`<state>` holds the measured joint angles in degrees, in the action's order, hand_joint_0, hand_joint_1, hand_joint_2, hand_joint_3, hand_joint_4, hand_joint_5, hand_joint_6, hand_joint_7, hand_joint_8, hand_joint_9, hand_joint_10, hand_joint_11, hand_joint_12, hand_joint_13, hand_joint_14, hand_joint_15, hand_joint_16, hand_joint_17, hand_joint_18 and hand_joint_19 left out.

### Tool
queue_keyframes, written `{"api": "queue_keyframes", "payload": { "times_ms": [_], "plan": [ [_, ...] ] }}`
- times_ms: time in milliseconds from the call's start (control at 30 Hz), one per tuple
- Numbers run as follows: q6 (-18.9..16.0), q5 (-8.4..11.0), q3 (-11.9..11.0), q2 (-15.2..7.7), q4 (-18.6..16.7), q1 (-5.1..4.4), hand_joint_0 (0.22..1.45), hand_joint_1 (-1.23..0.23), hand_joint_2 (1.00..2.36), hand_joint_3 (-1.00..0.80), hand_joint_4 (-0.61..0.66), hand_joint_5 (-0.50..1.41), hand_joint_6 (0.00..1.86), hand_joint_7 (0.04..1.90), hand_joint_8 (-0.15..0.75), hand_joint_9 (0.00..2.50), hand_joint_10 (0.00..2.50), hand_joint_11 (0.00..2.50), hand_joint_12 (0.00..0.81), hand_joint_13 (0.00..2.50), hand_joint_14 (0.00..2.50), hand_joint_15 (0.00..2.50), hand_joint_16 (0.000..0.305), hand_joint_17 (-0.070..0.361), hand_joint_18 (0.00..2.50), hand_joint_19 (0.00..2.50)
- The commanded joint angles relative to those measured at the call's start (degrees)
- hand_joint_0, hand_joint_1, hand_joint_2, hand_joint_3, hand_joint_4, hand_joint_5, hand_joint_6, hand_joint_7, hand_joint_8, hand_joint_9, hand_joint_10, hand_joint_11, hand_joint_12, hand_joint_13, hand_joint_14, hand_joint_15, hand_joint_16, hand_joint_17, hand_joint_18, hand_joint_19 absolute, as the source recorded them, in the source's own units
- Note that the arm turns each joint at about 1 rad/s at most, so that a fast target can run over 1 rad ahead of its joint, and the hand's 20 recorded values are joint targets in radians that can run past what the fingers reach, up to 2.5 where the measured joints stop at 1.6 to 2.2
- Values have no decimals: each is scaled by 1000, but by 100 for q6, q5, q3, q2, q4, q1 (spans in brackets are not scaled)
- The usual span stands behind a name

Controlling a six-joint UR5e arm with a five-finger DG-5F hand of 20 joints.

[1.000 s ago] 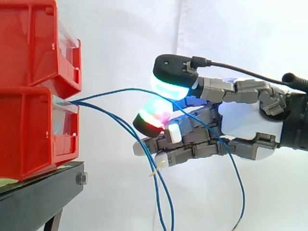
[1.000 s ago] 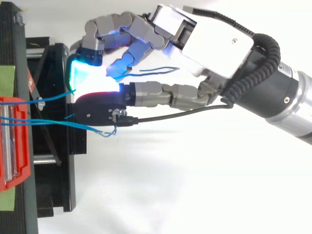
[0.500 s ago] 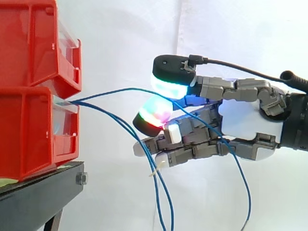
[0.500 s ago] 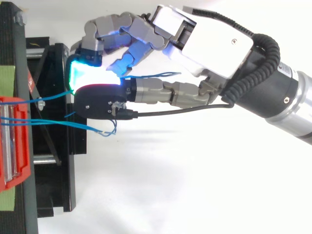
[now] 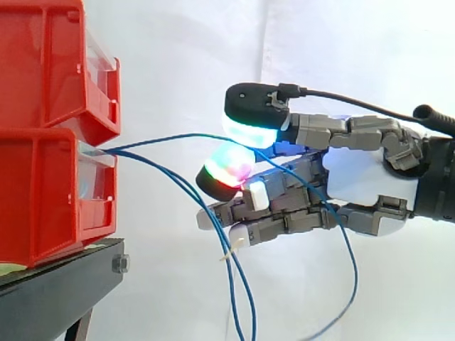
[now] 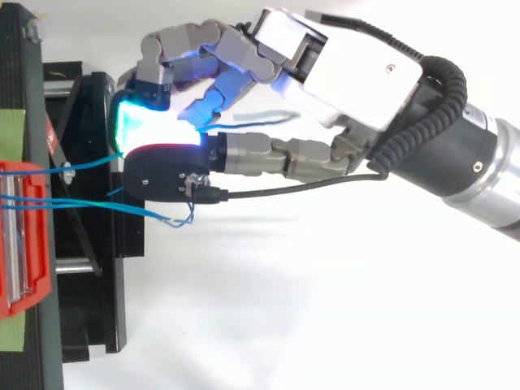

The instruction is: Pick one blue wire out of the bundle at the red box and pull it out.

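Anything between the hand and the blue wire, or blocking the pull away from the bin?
Nothing visible. The wire runs from the bin straight between the hand's pads. Two other wires droop below, apart from it.

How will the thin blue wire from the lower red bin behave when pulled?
Probably floppy: the thin blue wire sags in loose curves below the hand. Likely light. Thin and smooth-looking, it might slip from the pinching pads.
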<state>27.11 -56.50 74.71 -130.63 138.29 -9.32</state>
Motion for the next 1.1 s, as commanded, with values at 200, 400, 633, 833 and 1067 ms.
{"api": "queue_keyframes", "payload": {
  "times_ms": [200, 400, 633, 833, 1067],
  "plan": [
    [-4, -19, 0, 2, -21, 0, 599, -727, 1017, -106, 67, -52, 690, 1249, 228, 1185, 23, 790, 375, 468, 11, 268, 51, 116, 487, 470],
    [-31, 7, 0, 2, -21, 0, 596, -703, 1016, -107, 95, -54, 701, 1252, 240, 1209, 23, 798, 387, 507, 10, 274, 53, 119, 516, 468],
    [-444, 34, 0, 2, -4, -35, 609, -729, 1020, -61, 45, -58, 739, 1190, 236, 1253, 24, 843, 374, 533, 10, 276, 51, 114, 537, 445],
    [-1551, 77, 0, -7, 233, -88, 614, -754, 1022, -49, -20, -54, 730, 1189, 219, 1239, 24, 823, 364, 537, 10, 271, 48, 109, 537, 444],
    [-1560, 69, 0, 2, 418, -114, 622, -782, 1026, -54, -81, -69, 734, 1195, 171, 1145, 26, 800, 341, 470, 10, 260, 44, 100, 495, 425]
  ]
}}
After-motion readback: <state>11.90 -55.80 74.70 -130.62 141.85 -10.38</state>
